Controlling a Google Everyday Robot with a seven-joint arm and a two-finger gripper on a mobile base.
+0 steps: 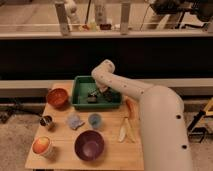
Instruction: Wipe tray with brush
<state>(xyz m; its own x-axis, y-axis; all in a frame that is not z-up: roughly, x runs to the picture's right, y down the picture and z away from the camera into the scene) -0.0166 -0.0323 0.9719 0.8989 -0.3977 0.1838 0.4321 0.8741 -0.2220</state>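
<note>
The green rectangular tray (80, 98) sits at the back middle of the wooden table. My white arm reaches from the lower right over its right side. My gripper (99, 93) is down inside the tray, near its middle. A dark object (91, 98), seemingly the brush, lies on the tray floor right at the gripper. I cannot tell whether the gripper holds it.
A red-orange bowl (57, 97) stands left of the tray. In front are a small blue cup (94, 120), a crumpled pale cloth (74, 121), a metal cup (47, 121), a round purple bowl (89, 145), an orange-and-white bowl (43, 146) and pale peel-like pieces (125, 131). A dark railing runs behind the table.
</note>
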